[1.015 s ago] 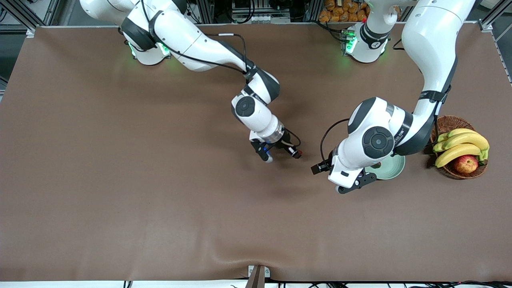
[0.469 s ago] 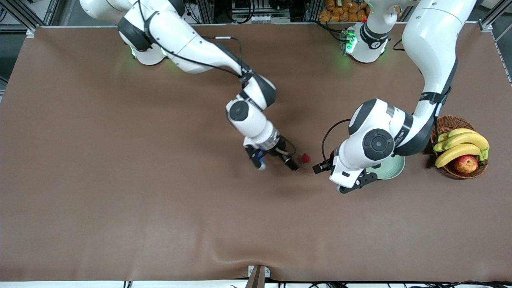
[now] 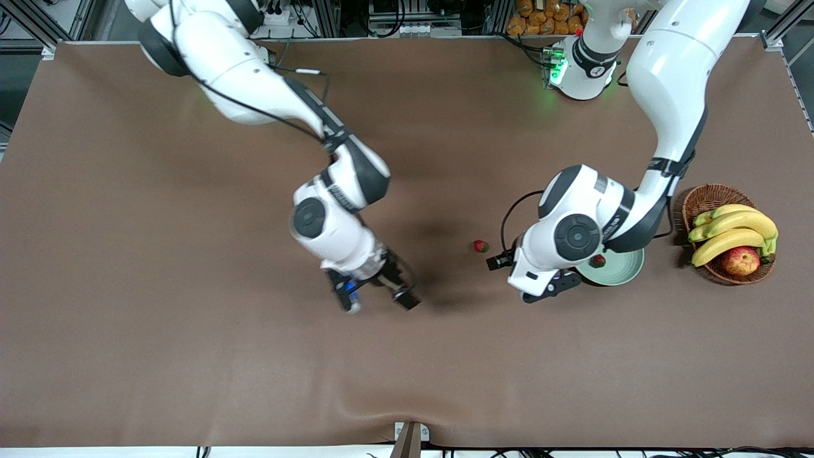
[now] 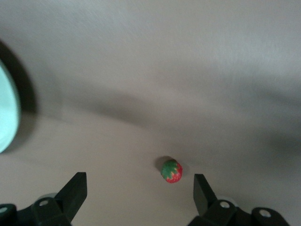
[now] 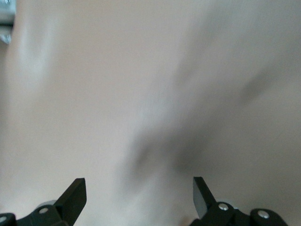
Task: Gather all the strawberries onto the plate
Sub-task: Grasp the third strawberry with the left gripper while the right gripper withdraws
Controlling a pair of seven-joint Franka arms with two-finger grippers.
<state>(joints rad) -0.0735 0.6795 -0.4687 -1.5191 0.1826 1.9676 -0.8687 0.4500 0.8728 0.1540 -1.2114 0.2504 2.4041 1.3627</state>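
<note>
Only two strawberries point(image 3: 481, 245), one on plate point(image 3: 620, 270); both tools point(image 3: 374, 298) point(image 3: 540, 291) spread, empty.

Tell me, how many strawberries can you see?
2. One strawberry lies on the table beside the plate, toward the right arm's end; another strawberry sits in the plate. More may hide under the left arm.

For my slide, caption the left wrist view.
Open left gripper hovers over a strawberry on the table, plate at the edge.

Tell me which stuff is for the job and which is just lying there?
For the job:
strawberry on the table
strawberry in the plate
plate

Just lying about:
basket
bananas
apple
</note>
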